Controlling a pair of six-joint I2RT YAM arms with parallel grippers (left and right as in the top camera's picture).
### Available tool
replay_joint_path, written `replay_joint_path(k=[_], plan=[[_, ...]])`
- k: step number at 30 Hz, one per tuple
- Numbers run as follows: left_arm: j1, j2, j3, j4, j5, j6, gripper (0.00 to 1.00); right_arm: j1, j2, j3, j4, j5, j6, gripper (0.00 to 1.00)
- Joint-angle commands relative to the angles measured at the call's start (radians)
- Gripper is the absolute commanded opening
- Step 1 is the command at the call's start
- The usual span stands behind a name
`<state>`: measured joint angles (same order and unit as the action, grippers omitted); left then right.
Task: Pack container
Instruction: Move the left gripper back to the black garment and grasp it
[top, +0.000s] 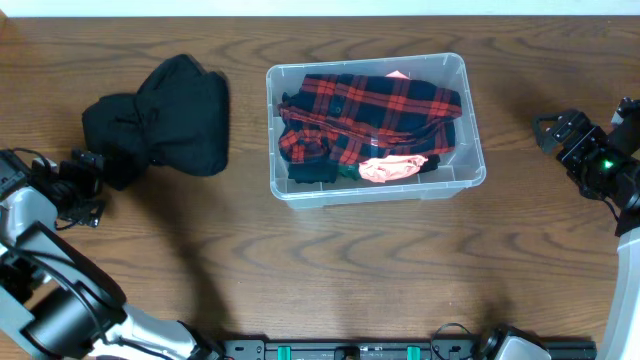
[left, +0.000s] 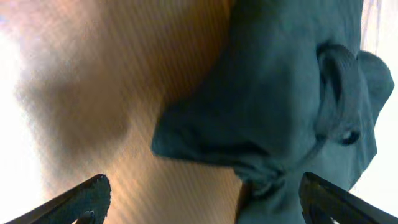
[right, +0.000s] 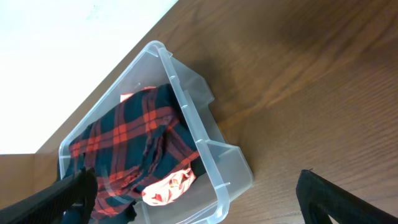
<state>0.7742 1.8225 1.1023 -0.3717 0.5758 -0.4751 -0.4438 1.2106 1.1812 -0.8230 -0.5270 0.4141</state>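
Overhead: container (top: 470, 110) sits mid-table, long axis running left to right, clear hard plastic with rounded corners and a rim. It already holds a crumpled red-and-dark plaid garment (top: 370, 105) and a small pink item (top: 385, 168) near the front wall, with more pink peeking out at the back. The one loose piece is the black garment (top: 165, 115), a soft, matte, bunched heap on the wood-grain table (top: 350, 260), clear to the left of the container and not touching it. Left gripper (top: 90, 185) is just beside the heap's lower-left edge, and the container lies off to its right, past the heap. Left wrist view shows both fingers spread wide with nothing between them and folds of dark cloth straight ahead, so it's lined up but not gripping. Right gripper (top: 548, 135) is out past the container's right end, well apart from it, also spread wide and empty per its wrist view. My read: the left arm is clearly nearer the cloth, so the pick is its job, followed by a carry rightward over the rim. Limp fabric will likely sag and trail.
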Motion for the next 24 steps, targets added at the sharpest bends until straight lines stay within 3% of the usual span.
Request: replay_joint_path(k=[1, 15, 19, 24], plan=[[0.008, 0.047, 0.011, 0.053, 0.041, 0.034, 0.97, -0.008, 0.0, 0.002, 0.0, -0.012, 0.008, 0.99], [-0.011, 0.149, 0.011, 0.222, 0.043, 0.03, 0.95, -0.008, 0.0, 0.002, 0.0, -0.012, 0.008, 0.99], [-0.052, 0.149, 0.011, 0.234, 0.045, 0.03, 0.84, -0.008, 0.0, 0.002, 0.0, -0.011, 0.008, 0.99], [-0.101, 0.149, 0.011, 0.247, 0.041, 0.029, 0.59, -0.008, 0.0, 0.002, 0.0, -0.011, 0.008, 0.99]])
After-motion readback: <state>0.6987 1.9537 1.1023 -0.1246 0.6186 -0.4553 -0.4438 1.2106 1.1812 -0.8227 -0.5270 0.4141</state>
